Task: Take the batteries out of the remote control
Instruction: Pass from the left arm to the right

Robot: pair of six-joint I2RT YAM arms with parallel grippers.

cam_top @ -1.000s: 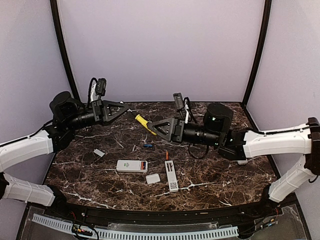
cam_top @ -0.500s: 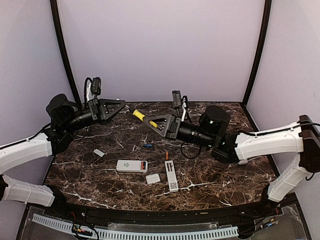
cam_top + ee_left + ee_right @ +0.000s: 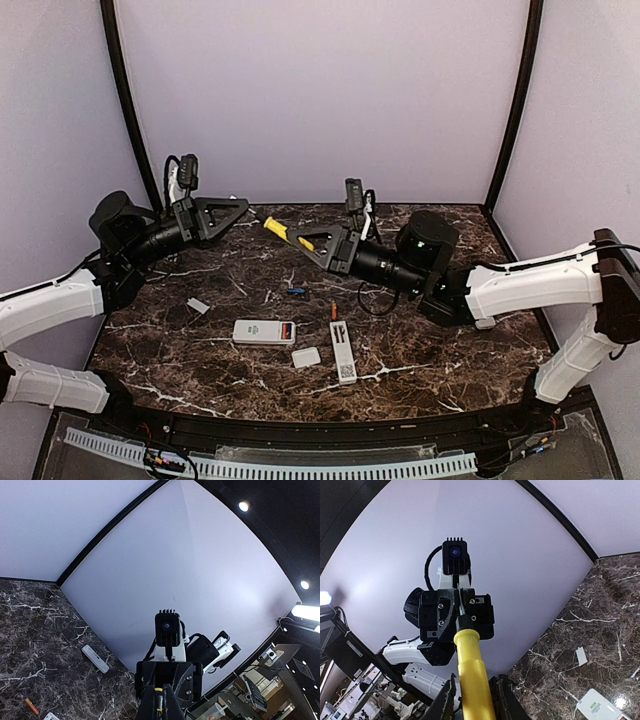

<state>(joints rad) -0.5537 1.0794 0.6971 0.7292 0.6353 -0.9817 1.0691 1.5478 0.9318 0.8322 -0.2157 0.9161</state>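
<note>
We see right gripper (image 3: 303,240) closing on yellow-handled tool (image 3: 283,231) | left gripper (image 3: 243,207) closed, just at tool's far tip | white remote (image 3: 264,331) below both

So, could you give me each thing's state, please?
yellow-handled tool, held in mid-air
left gripper, jaws shut on the tool's shaft
right gripper, jaws flanking the handle, grip unclear
wide remote, compartment open, cells inside
blue battery, lying loose
orange battery, lying loose

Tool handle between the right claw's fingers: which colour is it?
The tool handle is yellow; the right wrist view shows it best.
</note>
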